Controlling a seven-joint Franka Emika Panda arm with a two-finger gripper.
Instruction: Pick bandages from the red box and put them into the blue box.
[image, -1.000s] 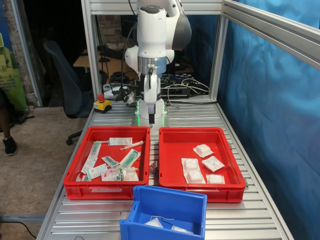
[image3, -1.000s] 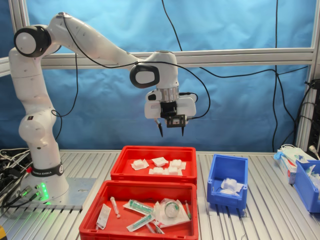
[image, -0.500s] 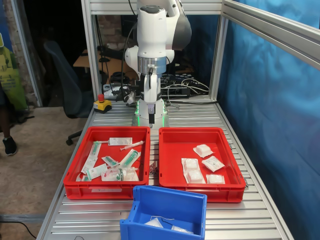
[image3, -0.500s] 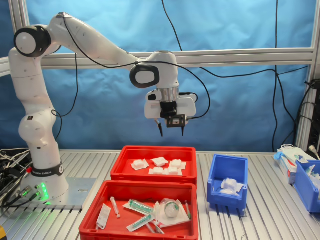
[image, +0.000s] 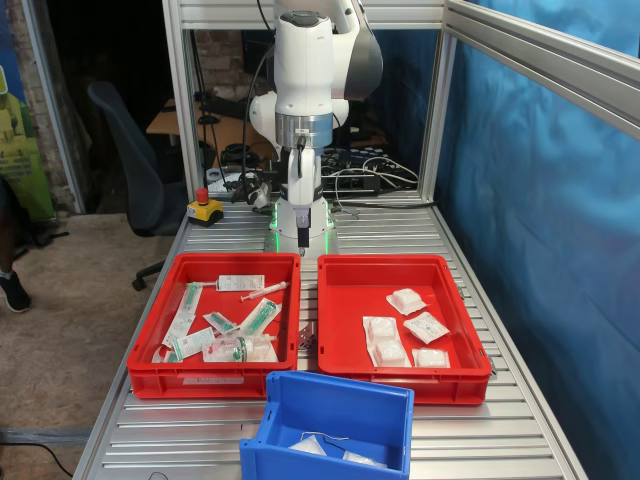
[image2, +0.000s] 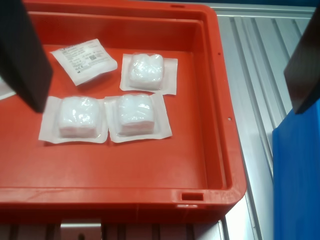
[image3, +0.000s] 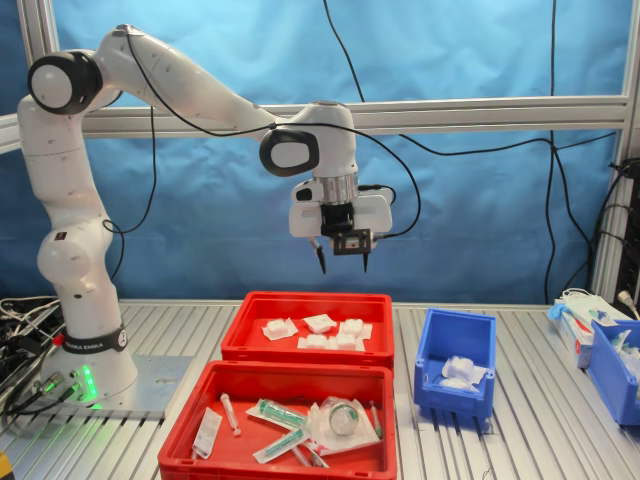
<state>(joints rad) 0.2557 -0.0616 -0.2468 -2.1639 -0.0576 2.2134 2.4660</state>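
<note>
Barely anything moved in the last second — claw (image3: 341, 262) still hangs empty, fingers apart, high over the red box (image3: 306, 347) of bandages (image3: 321, 323) — so no pick started yet.

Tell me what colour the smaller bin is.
Bright blue; the bin shows best in the second exterior view.

In the wrist view, the blue box (image2: 299, 175) is cut by the frame edge, only one wall showing. Both dark fingers (image2: 22, 50) run off the picture, blurred. A bandage (image2: 4, 89) is mostly hidden behind one finger. In the first exterior view, the blue box's (image: 335, 415) near wall conceals most of its contents.
</note>
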